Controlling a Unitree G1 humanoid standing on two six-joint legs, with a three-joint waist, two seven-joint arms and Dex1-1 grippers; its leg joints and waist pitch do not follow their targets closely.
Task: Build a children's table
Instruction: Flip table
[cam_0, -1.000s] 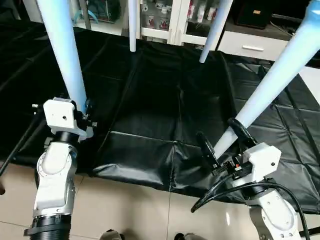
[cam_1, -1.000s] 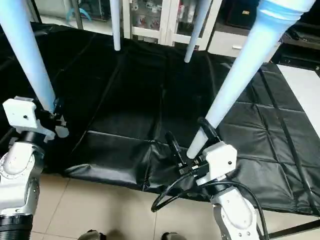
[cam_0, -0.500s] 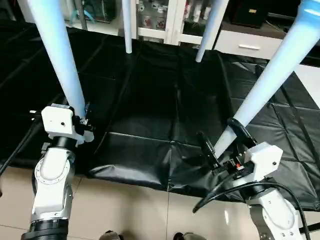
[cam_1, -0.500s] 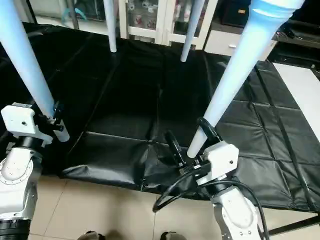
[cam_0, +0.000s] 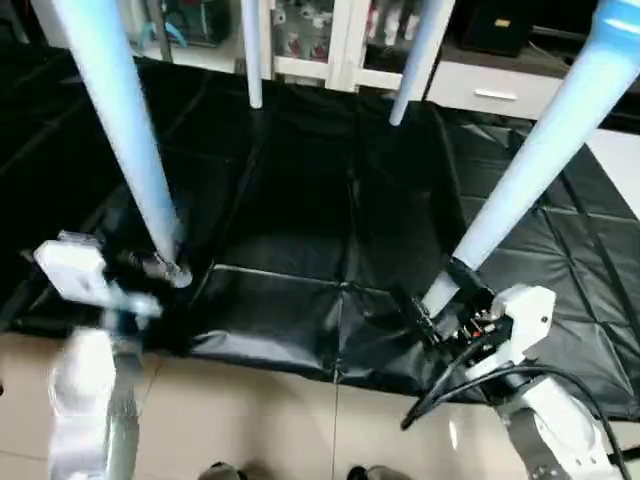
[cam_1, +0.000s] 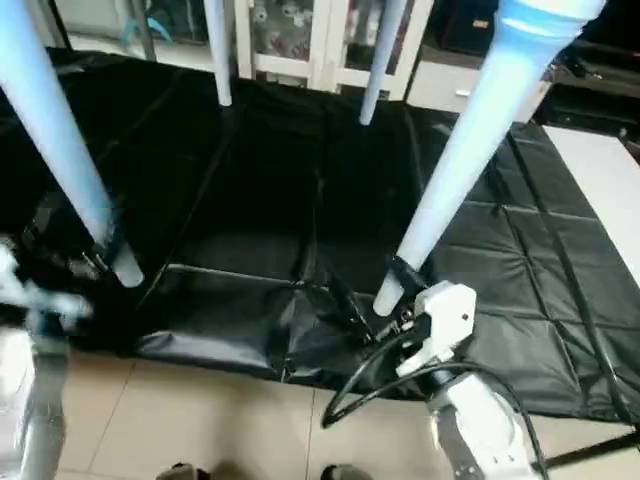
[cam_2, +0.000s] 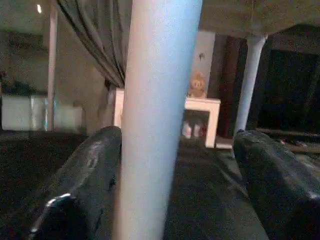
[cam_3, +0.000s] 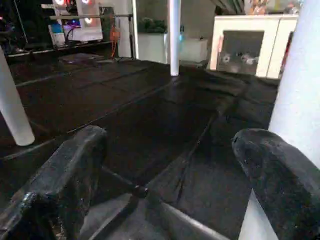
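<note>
Four white tapered legs of the children's table stand on a black mat (cam_0: 320, 200); the underside of its top shows in the left wrist view. The near left leg (cam_0: 120, 120) ends at the mat's front edge. My left gripper (cam_0: 135, 265) is blurred just left of that leg's foot. In the left wrist view the leg (cam_2: 155, 115) stands between the left gripper's (cam_2: 177, 137) open fingers, close to one of them. My right gripper (cam_0: 440, 300) is open by the foot of the near right leg (cam_0: 540, 140). That leg (cam_3: 300, 90) rises behind one finger (cam_3: 280, 185). Two far legs (cam_0: 252, 50) (cam_0: 412, 60) stand at the back.
The mat's front edge (cam_0: 280, 350) is creased and hangs over a tiled floor (cam_0: 260, 410). A black cable (cam_0: 450, 375) loops from my right wrist. White cabinets and shelves (cam_0: 330, 30) line the back wall.
My left arm has shifted a little, its gripper opening at the near left leg, and is blurred. The right gripper has dropped slightly at its leg's foot. The camera has tilted a little.
</note>
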